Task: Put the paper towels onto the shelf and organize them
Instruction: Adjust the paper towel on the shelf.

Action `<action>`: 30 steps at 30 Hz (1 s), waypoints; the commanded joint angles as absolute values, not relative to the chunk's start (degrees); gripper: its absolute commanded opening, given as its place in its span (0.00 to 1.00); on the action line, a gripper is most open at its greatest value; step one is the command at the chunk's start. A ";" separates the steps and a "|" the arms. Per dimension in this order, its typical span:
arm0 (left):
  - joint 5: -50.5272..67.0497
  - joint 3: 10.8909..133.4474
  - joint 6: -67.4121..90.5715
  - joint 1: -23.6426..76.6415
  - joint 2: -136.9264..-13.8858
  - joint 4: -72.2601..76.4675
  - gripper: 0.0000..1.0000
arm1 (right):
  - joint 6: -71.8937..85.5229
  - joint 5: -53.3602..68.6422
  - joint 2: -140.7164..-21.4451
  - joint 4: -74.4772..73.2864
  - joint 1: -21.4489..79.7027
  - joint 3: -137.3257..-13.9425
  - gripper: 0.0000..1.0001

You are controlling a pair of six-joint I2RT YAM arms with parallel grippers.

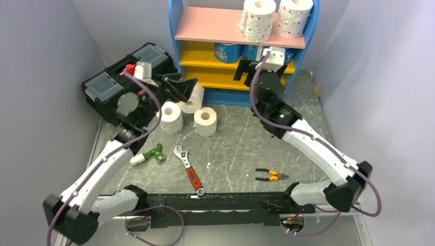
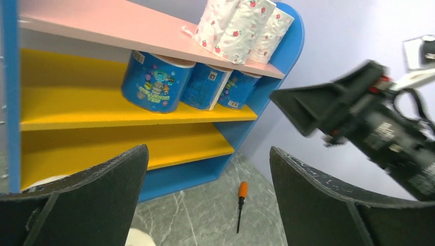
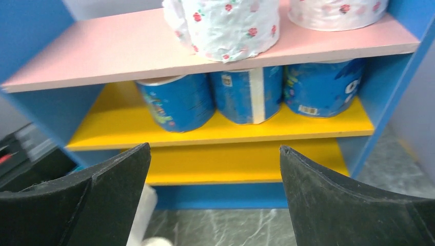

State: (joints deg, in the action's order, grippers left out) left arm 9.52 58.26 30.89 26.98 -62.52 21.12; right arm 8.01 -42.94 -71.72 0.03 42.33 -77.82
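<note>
The blue-framed shelf (image 1: pixel 176 31) stands at the back. Two pink-dotted paper towels (image 1: pixel 259 19) stand on its pink top board, and three blue-wrapped rolls (image 3: pixel 177 101) sit in a row on the upper yellow board. Three plain white rolls (image 1: pixel 171 117) are on the table in front of the shelf's left part. My left gripper (image 1: pixel 185 88) hovers open well above and behind them, empty, facing the shelf (image 2: pixel 10 102). My right gripper (image 1: pixel 245 67) is open and empty in front of the upper yellow board. A white roll (image 3: pixel 146 215) shows blurred by its left finger.
A black toolbox (image 1: pixel 128 77) lies at the left, behind my left arm. A green-handled tool (image 1: pixel 149 155), a red-handled wrench (image 1: pixel 188 169) and pliers (image 1: pixel 271 175) lie on the grey table. An orange screwdriver (image 2: pixel 241 202) lies by the shelf's right foot. Purple walls close in both sides.
</note>
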 commanded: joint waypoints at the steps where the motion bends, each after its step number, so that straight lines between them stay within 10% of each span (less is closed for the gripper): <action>1: 3.81 51.93 30.94 27.07 -54.28 13.57 0.95 | -4.41 -59.41 -77.85 14.86 44.14 -82.17 0.98; 30: 2.12 38.29 28.54 27.07 -27.77 -14.08 0.99 | -12.54 -63.70 -95.86 20.96 39.40 -99.33 1.00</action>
